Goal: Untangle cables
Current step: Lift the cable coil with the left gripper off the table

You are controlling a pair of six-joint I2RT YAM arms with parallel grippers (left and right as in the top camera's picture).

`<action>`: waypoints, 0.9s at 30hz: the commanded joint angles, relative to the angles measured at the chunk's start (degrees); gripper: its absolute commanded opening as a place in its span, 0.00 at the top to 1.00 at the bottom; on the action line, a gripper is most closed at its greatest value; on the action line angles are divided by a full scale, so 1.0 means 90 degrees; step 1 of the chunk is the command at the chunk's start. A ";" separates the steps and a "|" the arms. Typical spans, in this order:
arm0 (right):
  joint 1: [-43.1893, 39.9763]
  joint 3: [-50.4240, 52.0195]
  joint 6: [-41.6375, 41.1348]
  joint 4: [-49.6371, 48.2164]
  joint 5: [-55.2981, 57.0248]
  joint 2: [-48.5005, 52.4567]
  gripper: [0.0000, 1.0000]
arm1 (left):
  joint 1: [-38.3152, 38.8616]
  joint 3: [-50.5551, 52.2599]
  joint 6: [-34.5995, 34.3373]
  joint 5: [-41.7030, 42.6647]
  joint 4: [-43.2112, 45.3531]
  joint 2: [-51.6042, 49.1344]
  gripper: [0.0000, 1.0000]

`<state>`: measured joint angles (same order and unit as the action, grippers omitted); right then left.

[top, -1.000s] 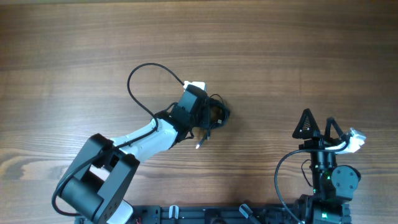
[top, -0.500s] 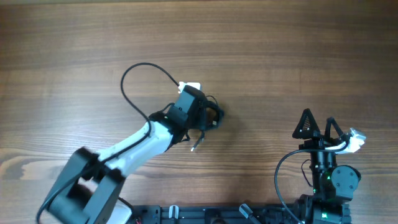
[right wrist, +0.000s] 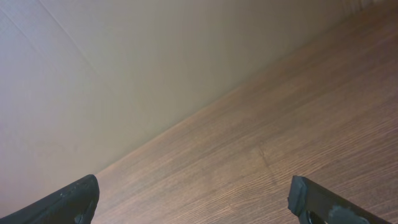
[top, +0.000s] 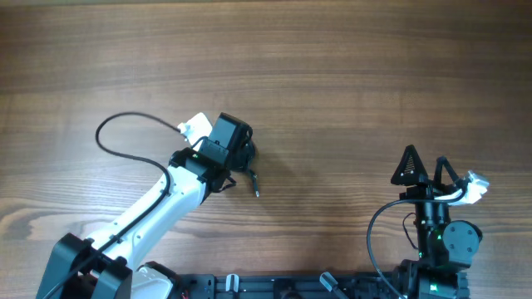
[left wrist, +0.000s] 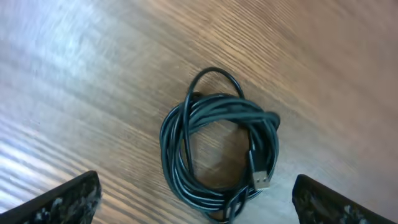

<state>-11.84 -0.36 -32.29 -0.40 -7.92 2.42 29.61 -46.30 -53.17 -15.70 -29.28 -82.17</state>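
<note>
The cables (left wrist: pixel 217 149) lie on the wooden table as one small coiled black bundle, a USB plug (left wrist: pixel 261 178) pointing toward the camera at its right side. My left gripper (left wrist: pixel 199 208) hovers over the bundle, open, its fingertips (left wrist: pixel 65 199) wide on either side and touching nothing. From overhead, the left gripper (top: pixel 235 149) covers most of the bundle; only one loose plug end (top: pixel 253 186) sticks out below it. My right gripper (top: pixel 426 170) stands open at the right near its base, and the right gripper (right wrist: pixel 199 208) sees only bare table and the beige wall.
The left arm's own thick black wire (top: pixel 125 137) arcs out to the left of its wrist. The right arm's base (top: pixel 445 241) and a black rail (top: pixel 274 286) sit along the table's near edge. A beige wall (right wrist: pixel 124 74) rises behind the table.
The left gripper has swung left, dragging the cable bundle with it, and has gone from shut to open, letting the bundle go. The right arm has not moved.
</note>
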 commanded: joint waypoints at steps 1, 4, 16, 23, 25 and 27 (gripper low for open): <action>-0.0022 0.0005 0.0066 -0.0019 -0.0095 0.0000 0.00 | -0.0032 -0.0073 0.2929 0.0024 0.0119 -0.0012 0.00; -0.0022 0.0005 0.0066 -0.0019 -0.0095 0.0000 0.00 | -0.0036 -0.0070 0.3359 0.0034 0.0403 -0.0236 0.09; -0.0022 0.0007 0.0066 -0.0019 -0.0095 0.0000 0.00 | -0.0036 -0.0070 0.2514 0.0357 0.0680 -0.1423 0.28; -0.0022 0.0005 0.0068 -0.0019 -0.0095 0.0000 0.00 | -0.0034 -0.0070 0.2516 0.1248 0.1489 -0.2467 0.60; -0.0022 0.0005 0.0066 -0.0019 -0.0095 0.0000 0.00 | -0.0036 -0.0070 0.2518 0.1290 0.1515 -0.2572 0.96; -0.0022 0.0005 0.0066 -0.0019 -0.0095 0.0000 0.01 | -0.0036 -0.0075 0.2521 0.1287 0.1520 -0.2463 0.96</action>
<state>-11.84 -0.36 -32.27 -0.40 -7.92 2.42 29.32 -49.50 -29.87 -9.28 -14.00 -100.84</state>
